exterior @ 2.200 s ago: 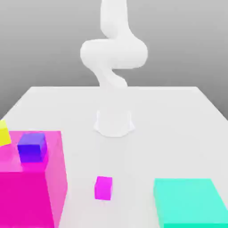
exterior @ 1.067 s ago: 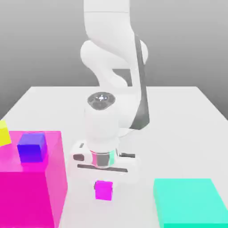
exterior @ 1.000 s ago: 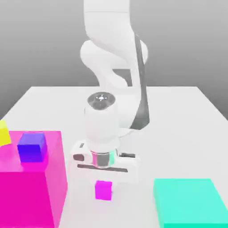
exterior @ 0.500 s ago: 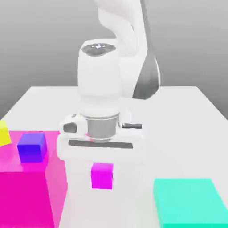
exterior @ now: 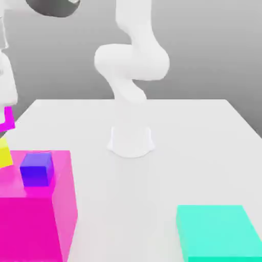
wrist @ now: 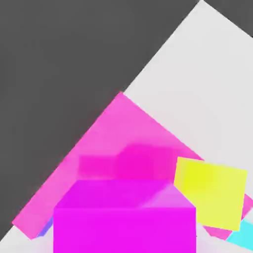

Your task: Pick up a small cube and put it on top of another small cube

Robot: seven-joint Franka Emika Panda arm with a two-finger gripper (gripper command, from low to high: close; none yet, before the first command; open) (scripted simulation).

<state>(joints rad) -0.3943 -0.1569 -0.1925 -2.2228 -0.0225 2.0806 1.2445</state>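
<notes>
A small cube (exterior: 7,119), plain magenta, hangs in the air at the exterior view's far left edge, above the yellow cube (exterior: 4,153). My gripper (exterior: 4,105) is shut on it, with the white hand partly cut off by the frame. Close up in the hand view, the held small cube (wrist: 123,220) hovers over the large magenta block (wrist: 123,128) and the yellow cube (wrist: 210,197). A darker pink boxy shape (wrist: 141,160) lies on the block's top; I cannot tell whether it is another small cube or a shadow.
The large magenta block (exterior: 38,215) at the exterior view's left carries a blue-violet cube (exterior: 37,169). A teal block (exterior: 217,233) lies at the front right. The arm's white base (exterior: 131,140) stands mid-table.
The gripper lifted the small cube off the table in front of the base and swung it up to the exterior view's far left, above the yellow cube. The other blocks stayed put.
</notes>
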